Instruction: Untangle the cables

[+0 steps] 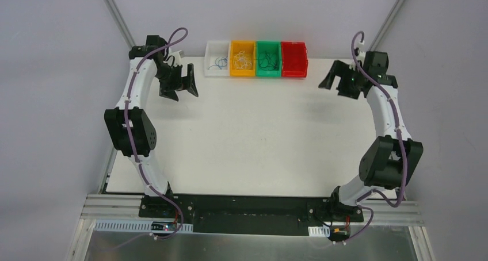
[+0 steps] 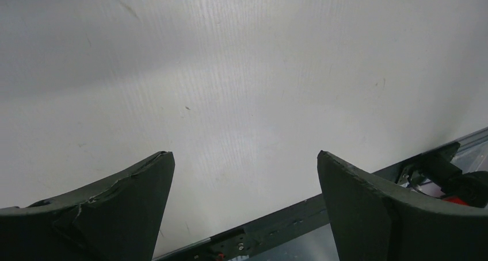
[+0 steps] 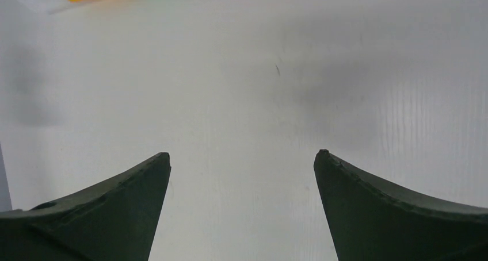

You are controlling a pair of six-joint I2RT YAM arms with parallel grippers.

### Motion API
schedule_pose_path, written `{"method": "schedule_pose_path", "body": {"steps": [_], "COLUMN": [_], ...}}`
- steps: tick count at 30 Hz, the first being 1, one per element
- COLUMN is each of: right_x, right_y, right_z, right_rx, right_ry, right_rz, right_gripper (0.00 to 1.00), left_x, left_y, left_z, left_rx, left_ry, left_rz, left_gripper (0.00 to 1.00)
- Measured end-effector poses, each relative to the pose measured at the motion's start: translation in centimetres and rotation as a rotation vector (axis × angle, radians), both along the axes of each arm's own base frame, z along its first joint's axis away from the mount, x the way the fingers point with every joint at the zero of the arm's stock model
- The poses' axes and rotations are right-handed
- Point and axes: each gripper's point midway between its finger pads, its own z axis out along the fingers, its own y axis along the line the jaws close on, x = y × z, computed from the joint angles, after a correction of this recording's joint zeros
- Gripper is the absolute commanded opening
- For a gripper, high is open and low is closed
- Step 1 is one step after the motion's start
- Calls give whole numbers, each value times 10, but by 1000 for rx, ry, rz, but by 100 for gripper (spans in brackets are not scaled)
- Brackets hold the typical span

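Dark wedge-shaped fingers (image 2: pixel 132 203) are being shown closest to the lens in each wrist view, spread wide with nothing between them. The left claw (image 2: pixel 244 153) and the right claw (image 3: pixel 241 153) are both being held fully open and empty above the white bench (image 1: pixel 253 140). From overhead, the cables (image 1: pixel 218 61) are being seen as tiny curly wires lying inside a row of four small bins at the far edge of the bench. Blue and dark loops are being held in the white bin (image 1: pixel 217 42), pale coils in the orange bin (image 1: pixel 242 43) and dark strands in the green bin (image 1: pixel 268 42); whatever is lying in the red bin (image 1: pixel 294 43) is too small to be made out. These wires are being judged very light, limp and springy, far thinner than the fingers, so they are likely to slip or to drag neighbours along. A hold is probably best being taken on a free end or an outer loop, with the fingertips brought fully together. The left arm is being held up along the left side, elbow bent, its claw hanging just left of the white bin. The right arm is being posed as its mirror on the right side, its claw near the red bin but apart from it.
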Motion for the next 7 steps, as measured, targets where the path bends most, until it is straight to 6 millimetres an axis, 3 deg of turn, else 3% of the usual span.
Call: {"method": "schedule_pose_path", "body": {"steps": [4, 7], "right_x": [-48, -75], "right_y": [-25, -25], "right_z": [-65, -98], "right_rx": [20, 37], "right_ry": [193, 308], "right_rz": [-77, -83], "right_gripper": [99, 99], "left_x": [-3, -8], "left_y": [-9, -26], "left_z": [-16, -28], "left_rx": [48, 89], "left_ry": [10, 22], "left_rz": [10, -32], "left_gripper": [99, 99]}}
